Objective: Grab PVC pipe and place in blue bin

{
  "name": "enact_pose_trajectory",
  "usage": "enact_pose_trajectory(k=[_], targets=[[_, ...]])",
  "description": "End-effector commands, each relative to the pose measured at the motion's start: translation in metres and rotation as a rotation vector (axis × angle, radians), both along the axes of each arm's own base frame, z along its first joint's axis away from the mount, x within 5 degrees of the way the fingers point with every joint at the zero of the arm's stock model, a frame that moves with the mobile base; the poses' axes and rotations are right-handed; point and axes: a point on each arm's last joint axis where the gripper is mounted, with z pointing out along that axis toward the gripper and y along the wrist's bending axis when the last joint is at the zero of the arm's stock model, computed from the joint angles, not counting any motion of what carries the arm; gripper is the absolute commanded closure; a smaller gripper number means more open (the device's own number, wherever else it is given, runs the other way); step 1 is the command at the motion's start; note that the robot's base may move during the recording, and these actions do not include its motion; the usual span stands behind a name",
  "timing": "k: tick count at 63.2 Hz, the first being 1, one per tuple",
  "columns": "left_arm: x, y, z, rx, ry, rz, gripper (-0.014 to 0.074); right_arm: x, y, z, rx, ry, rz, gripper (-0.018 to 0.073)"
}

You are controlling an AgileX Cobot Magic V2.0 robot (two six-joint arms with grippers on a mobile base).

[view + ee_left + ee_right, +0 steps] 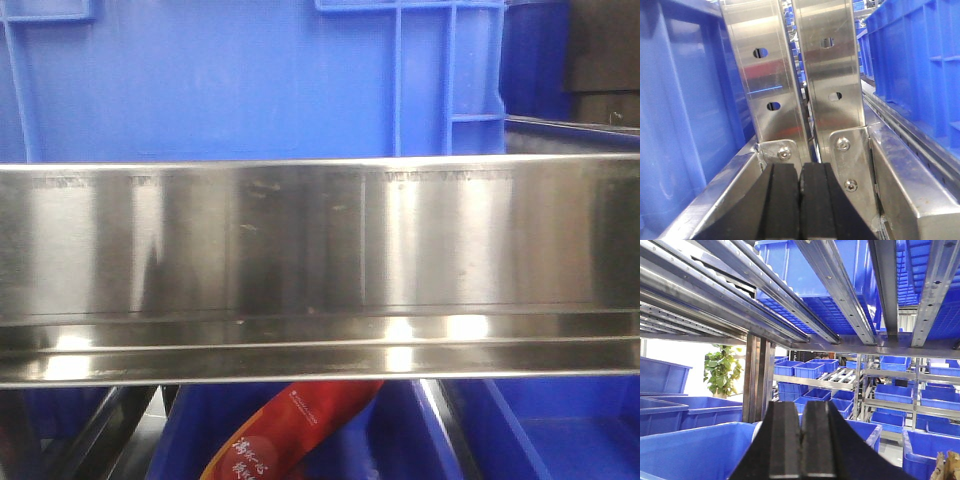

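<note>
The PVC pipe is out of view in all three views. My left gripper [801, 172] is shut, its black pads pressed together with nothing between them, and it points at the steel shelf uprights [767, 75]. My right gripper [801, 407] is also shut and empty. It hovers over the rim of a large blue bin [695, 450]. A thin white sliver [757, 430] peeks out past the right gripper's left finger; too little shows to tell what it is. Neither gripper appears in the front view.
A wide steel shelf rail [320, 250] fills the front view, with a blue bin [220, 80] behind it and a red-orange packet [290, 430] below. Blue bins [920, 65] flank the left gripper. Overhead roller rails [805, 295] and racks of blue bins [890, 390] surround the right gripper.
</note>
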Motion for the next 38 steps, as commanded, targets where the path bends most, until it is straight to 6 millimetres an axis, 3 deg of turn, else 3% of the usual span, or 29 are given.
enact_pose_trajectory(k=[1,38], targets=[[-0.0003,0.0002,0.002,-0.002,-0.021,0.003,0.0707,-0.0028,-0.0015,0.0031,0.01,-0.015,-0.006,0.0722],[-0.0003,0.0002,0.002,-0.002,-0.021,0.003,0.0707,-0.0028,-0.0014,0.0031,-0.002,-0.019,-0.011,0.0722]])
